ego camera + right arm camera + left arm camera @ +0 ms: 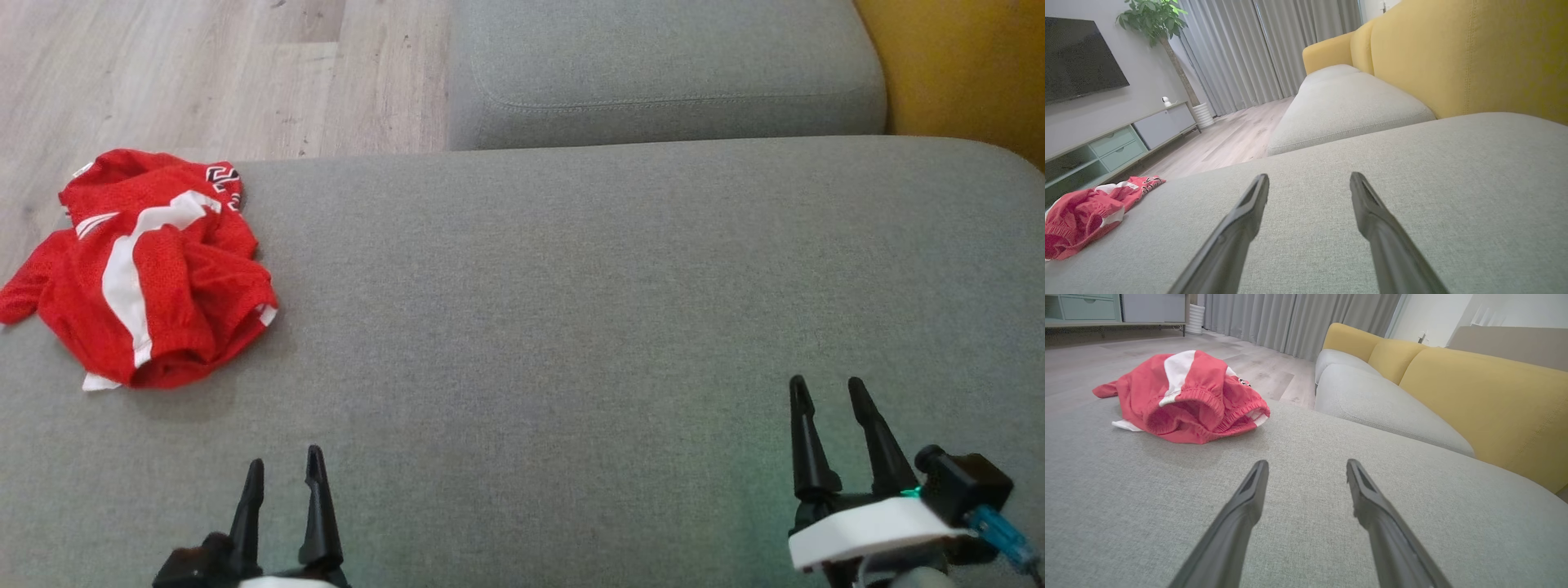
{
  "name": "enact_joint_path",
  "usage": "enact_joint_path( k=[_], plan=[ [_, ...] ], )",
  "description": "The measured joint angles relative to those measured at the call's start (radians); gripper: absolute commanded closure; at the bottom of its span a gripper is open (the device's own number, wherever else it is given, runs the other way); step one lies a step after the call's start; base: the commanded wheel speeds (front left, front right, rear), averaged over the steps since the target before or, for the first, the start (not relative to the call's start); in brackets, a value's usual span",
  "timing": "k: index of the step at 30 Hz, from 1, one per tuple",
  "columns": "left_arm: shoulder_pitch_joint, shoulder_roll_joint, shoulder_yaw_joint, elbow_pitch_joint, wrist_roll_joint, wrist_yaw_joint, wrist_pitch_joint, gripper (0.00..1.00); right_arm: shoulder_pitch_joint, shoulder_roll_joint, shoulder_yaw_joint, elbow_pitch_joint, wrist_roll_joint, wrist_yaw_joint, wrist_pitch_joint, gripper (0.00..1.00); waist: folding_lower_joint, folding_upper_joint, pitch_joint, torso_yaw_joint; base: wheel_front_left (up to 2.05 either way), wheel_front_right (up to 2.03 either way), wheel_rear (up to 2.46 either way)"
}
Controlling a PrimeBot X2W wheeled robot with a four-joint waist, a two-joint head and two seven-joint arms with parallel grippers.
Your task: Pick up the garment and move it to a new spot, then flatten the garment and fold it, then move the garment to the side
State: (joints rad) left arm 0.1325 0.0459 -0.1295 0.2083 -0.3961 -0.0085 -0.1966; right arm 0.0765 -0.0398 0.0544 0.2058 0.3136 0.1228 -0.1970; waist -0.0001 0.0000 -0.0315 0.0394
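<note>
Your left gripper [285, 455] and right gripper [827, 379] are both apart and empty; bump the garment [147, 269] at the frame's left and it may slide off the cushion [571, 327].

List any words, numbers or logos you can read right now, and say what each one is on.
Nothing can be read for certain.
Black-and-white print at the far edge of the red garment: too blurred and crumpled to read; it could be numerals or a logo.
Grey seat cushion: no text or label to be seen.
</note>
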Motion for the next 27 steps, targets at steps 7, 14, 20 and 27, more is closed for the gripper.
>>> enact_joint_path(
  k=[7, 14, 20, 27],
  plan=[
    [0.000, 0.000, -0.005, 0.025, 0.062, 0.009, -0.017, 0.00, 0.000, 0.000, 0.006, 0.005, -0.088, 0.000, -0.016, 0.00, 0.0000, 0.0000, -0.004, 0.002, 0.00, 0.00, 0.00],
    [0.001, 0.001, -0.011, 0.048, 0.118, 0.019, -0.038, 0.00, 0.002, 0.000, 0.025, 0.021, -0.168, 0.000, -0.035, 0.00, 0.0000, 0.0000, -0.010, 0.004, 0.00, 0.00, 0.00],
    [0.024, 0.001, -0.026, 0.058, 0.157, 0.036, -0.053, 0.00, 0.021, 0.000, 0.034, 0.036, -0.220, 0.000, -0.051, 0.00, 0.0000, 0.0000, -0.015, 0.005, 0.00, 0.00, 0.00],
    [0.025, 0.002, -0.028, 0.071, 0.156, 0.040, -0.053, 0.00, 0.020, -0.001, 0.033, 0.050, -0.220, 0.000, -0.051, 0.00, 0.0001, 0.0000, -0.019, 0.005, 0.00, 0.00, 0.00]
  ],
)
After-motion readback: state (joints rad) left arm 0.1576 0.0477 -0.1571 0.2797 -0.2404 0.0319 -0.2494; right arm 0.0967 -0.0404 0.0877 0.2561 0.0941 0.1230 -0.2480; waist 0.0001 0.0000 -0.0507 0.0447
